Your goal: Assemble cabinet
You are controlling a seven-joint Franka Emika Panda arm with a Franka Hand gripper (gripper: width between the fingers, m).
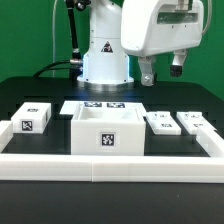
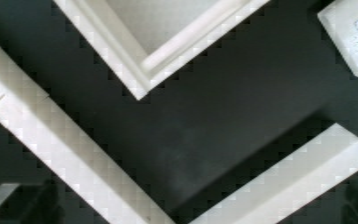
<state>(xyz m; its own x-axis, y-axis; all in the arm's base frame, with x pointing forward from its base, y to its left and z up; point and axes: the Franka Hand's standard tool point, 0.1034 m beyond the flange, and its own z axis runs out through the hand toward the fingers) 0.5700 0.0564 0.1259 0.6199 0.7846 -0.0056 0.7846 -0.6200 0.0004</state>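
Note:
The cabinet box, a large open white square box with a marker tag on its front, stands mid-table. A corner of it shows in the wrist view. Smaller white tagged panel pieces lie beside it: one on the exterior view's left and two on the right. The edge of one tagged piece shows in the wrist view. My gripper hangs high above the bare table between the box and the white rail's front right corner, its fingers apart with nothing between them. Its fingertips do not show clearly in the wrist view.
The marker board lies flat behind the box. A long low white rail runs along the table's front and up both sides; its corner forms a V in the wrist view. The robot base stands at the back.

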